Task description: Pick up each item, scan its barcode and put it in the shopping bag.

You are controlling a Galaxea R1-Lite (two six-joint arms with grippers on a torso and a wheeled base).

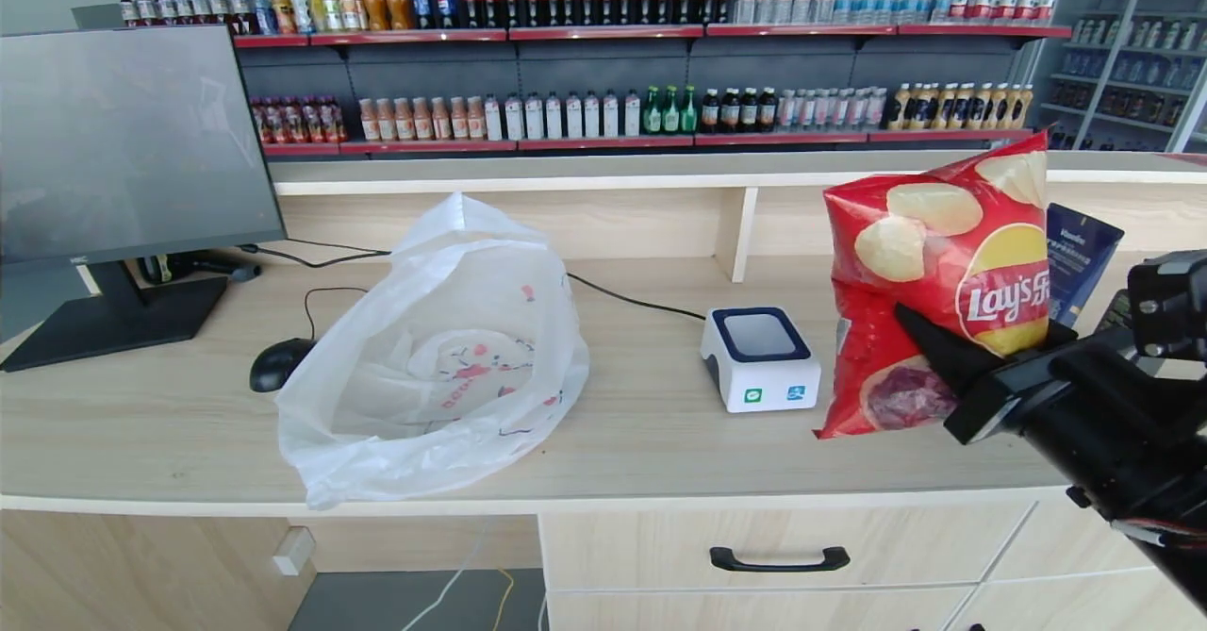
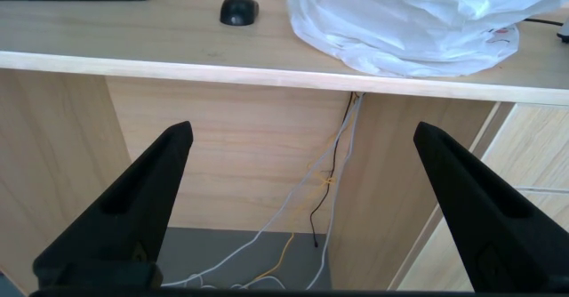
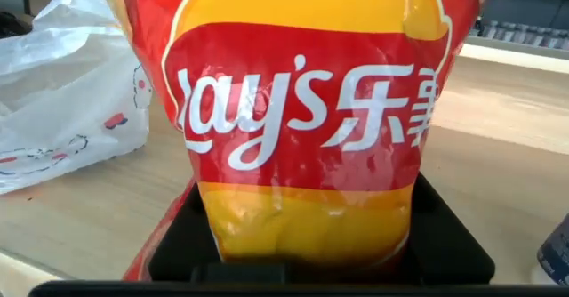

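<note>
Wooden checkout counter (image 1: pixel 660 452), drink shelves (image 1: pixel 603 37) behind. Monitor (image 1: pixel 132 131) at nine o'clock, shopping bag (image 1: pixel 434 357) slumped open centre-left, mouse (image 1: pixel 278 364) beside it. Chip bag (image 1: pixel 934 263) upright at three o'clock, right of the scanner (image 1: pixel 759 357), pinched by the right gripper (image 1: pixel 952 334). Left gripper (image 2: pixel 302 132) hangs spread in front of the counter edge.

right hand (image 1: pixel 950 343) clamps chip bag (image 1: pixel 929 263) upright | scanner (image 1: pixel 760 358) just beside it | shopping bag (image 1: pixel 443 357) open on counter (image 1: pixel 660 447)

Upright red chips bag (image 1: pixel 929 268) held off the counter, right of white barcode scanner (image 1: pixel 760 357); open white plastic shopping bag (image 1: pixel 528 329) further left.
</note>
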